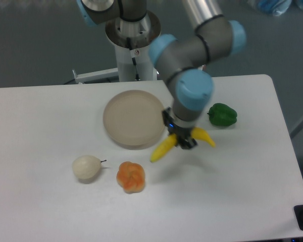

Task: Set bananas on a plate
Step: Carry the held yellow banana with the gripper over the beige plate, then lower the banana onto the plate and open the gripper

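Note:
The yellow banana hangs above the table, tilted with its lower end to the left, and my gripper is shut on its middle. Its other end sticks out to the right of the fingers. The beige plate lies on the table just left of the gripper, with nothing on it. The banana's lower tip is close to the plate's near right rim, outside it.
A green pepper lies to the right of the gripper. A lumpy orange fruit and a pale round fruit sit in front of the plate, to the left. The arm's base column stands behind the plate.

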You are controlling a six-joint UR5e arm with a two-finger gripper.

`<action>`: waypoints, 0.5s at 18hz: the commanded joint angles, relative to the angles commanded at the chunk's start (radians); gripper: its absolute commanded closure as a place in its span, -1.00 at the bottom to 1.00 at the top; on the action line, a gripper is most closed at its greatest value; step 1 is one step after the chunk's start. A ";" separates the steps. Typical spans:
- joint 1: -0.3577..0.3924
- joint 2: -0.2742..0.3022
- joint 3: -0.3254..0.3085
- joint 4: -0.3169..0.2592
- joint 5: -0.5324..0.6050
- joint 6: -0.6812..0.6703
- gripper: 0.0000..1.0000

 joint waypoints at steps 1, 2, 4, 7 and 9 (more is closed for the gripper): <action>-0.014 0.018 -0.043 0.025 0.006 0.000 0.90; -0.029 0.038 -0.083 0.027 0.041 0.002 0.90; -0.073 0.054 -0.131 0.028 0.107 -0.002 0.90; -0.097 0.074 -0.184 0.030 0.138 -0.012 0.85; -0.106 0.075 -0.200 0.030 0.156 -0.017 0.76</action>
